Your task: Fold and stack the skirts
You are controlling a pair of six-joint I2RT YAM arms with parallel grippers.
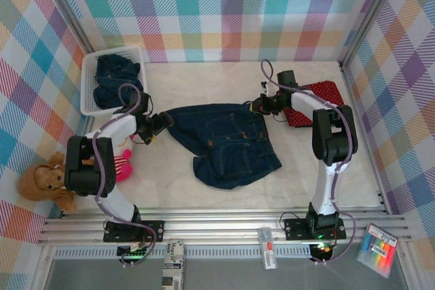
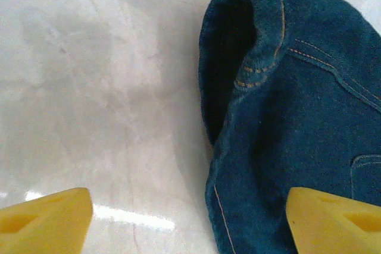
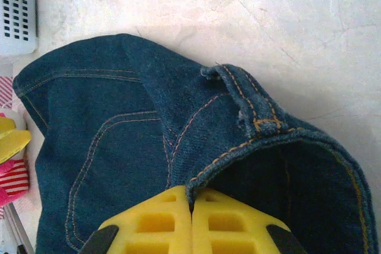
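The denim skirt [image 1: 231, 144] lies spread in the middle of the table [image 1: 309, 172]. The right gripper [image 3: 191, 203] is clamped on its waistband edge, and the left gripper [image 2: 190, 224] has its fingers apart, one above the cloth corner, one above bare table

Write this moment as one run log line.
denim skirt: lying mid-table | right pincer: shut on waistband | left pincer: open, straddling opposite edge

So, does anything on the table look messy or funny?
The denim skirt in the middle lies crooked and rumpled. A denim bundle sits scrunched in the white basket, unfolded.
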